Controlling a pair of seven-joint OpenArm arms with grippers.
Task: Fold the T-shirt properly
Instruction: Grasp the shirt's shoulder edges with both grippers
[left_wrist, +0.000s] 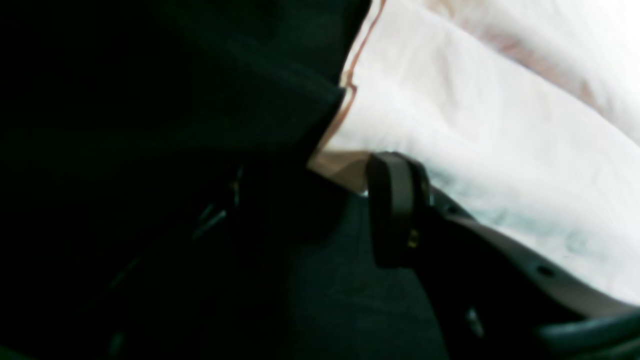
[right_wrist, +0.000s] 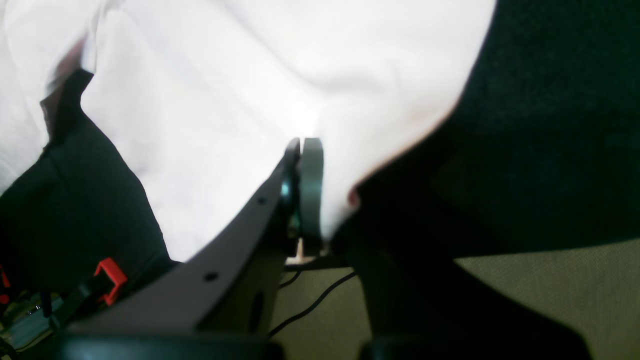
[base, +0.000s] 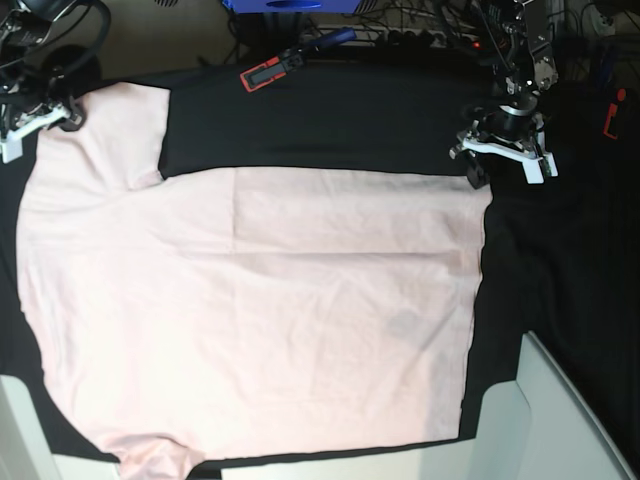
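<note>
Right gripper (right_wrist: 305, 150): jaws pressed together on a fold of the T-shirt (base: 250, 310), visible in the right wrist view with pale cloth bunched round the tips. In the base view it sits at the far left corner, on the sleeve. Left gripper (base: 500, 150): at the shirt's far right corner, on the hem side. One finger (left_wrist: 395, 210) shows in the left wrist view, lying right at the cloth's corner edge; the other jaw is only faint in the dark, but the gripper is about half open and not gripping. The shirt is spread nearly flat, plain side up, on the black table cloth (base: 330, 120), collar end toward the left of the base view, hem to the right, and its near edge lies close to the table's front. A rectangular crease shows in the far half. Handling, my read: thin cotton, light, totally limp, no stiffness to carry a fold, so it'll sag and drag on the cloth between the grip points. Not fragile, not slippery, but a single-layer pinch can peel off. Best holds look like seamed spots: hem corners, sleeve edge, shoulder seams, both layers pinched, both arms lifting together to keep the edge taut.
</note>
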